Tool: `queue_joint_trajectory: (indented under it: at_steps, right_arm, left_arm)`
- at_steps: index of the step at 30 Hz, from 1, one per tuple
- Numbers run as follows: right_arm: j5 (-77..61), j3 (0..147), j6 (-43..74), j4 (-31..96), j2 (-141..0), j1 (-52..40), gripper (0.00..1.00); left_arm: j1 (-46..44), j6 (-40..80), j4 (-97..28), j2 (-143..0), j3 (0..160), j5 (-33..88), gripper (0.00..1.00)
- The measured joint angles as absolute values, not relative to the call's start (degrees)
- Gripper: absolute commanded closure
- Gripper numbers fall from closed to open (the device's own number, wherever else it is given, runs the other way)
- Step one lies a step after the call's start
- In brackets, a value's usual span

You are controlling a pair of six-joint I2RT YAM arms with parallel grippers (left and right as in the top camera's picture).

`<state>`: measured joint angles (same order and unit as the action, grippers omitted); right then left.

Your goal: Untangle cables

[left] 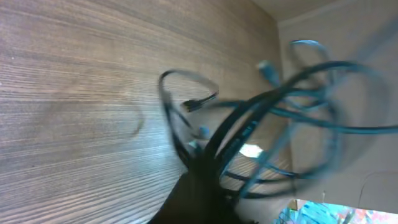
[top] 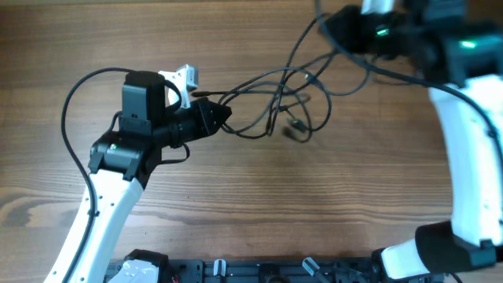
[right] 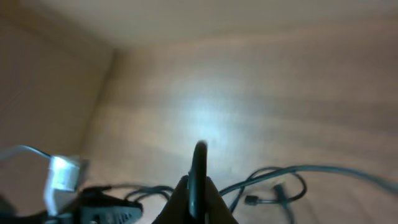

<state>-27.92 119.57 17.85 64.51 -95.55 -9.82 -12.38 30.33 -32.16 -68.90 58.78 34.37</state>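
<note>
The cables (top: 275, 98) are thin black cords in tangled loops, stretched across the table between my two arms. My left gripper (top: 222, 115) is shut on the cables at their left end, with loops fanning out in the left wrist view (left: 249, 124). My right gripper (top: 330, 23) is at the top right, shut on a black cable (right: 199, 174) that stands between its fingers. Loose plug ends (top: 295, 130) hang above the wood with the tangle, and one shows in the right wrist view (right: 252, 200).
The wooden table (top: 236, 204) spreads around the tangle. A thick black arm wire (top: 75, 126) loops at the left. The arm bases and a black rail (top: 259, 271) sit at the front edge. My right arm's white link (top: 471, 157) runs down the right side.
</note>
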Motion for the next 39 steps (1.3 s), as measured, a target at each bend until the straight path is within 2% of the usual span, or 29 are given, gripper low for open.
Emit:
queue_joint_trajectory:
  at_steps: [7, 15, 20, 24, 26, 29, 33, 37, 39]
  right_arm:
    - [-32.82, 128.84, 18.37, 67.31, -94.35, -0.01, 0.96]
    - [-35.99, 128.92, 21.85, 67.44, -93.73, 6.87, 0.96]
    - [-27.49, 129.27, 22.68, 70.15, -93.73, 9.23, 0.96]
    - [-18.76, 130.76, 22.65, 70.61, -92.18, 14.20, 0.96]
    - [-17.61, 130.91, 22.61, 71.77, -91.74, 14.00, 0.96]
    - [-17.52, 130.96, 22.15, 73.49, -92.09, 13.80, 0.96]
    - [-20.29, 130.98, 19.20, 76.36, -94.43, 13.43, 0.96]
    - [-22.72, 130.98, 15.94, 78.59, -97.71, 10.92, 0.96]
    - [-23.51, 130.98, 14.00, 79.66, -99.31, 8.80, 0.95]
  left_arm:
    - [-13.15, 32.16, -31.33, -70.52, 61.17, 34.65, 0.96]
    - [-14.17, 34.04, -35.46, -76.25, 63.00, 24.99, 0.96]
    - [-14.26, 35.35, -36.97, -80.77, 62.57, 19.31, 0.95]
    - [-12.43, 34.94, -39.51, -84.38, 59.05, 10.09, 0.88]
    - [-12.36, 34.63, -39.55, -84.93, 58.76, 7.29, 0.82]
    - [-12.36, 34.59, -39.53, -84.86, 58.76, 4.45, 0.83]
    - [-12.36, 34.41, -39.16, -84.86, 58.76, 3.73, 0.96]
    - [-12.38, 32.71, -35.73, -84.86, 58.76, 8.97, 0.94]
    - [-12.73, 30.85, -34.00, -84.86, 58.76, 12.69, 0.88]
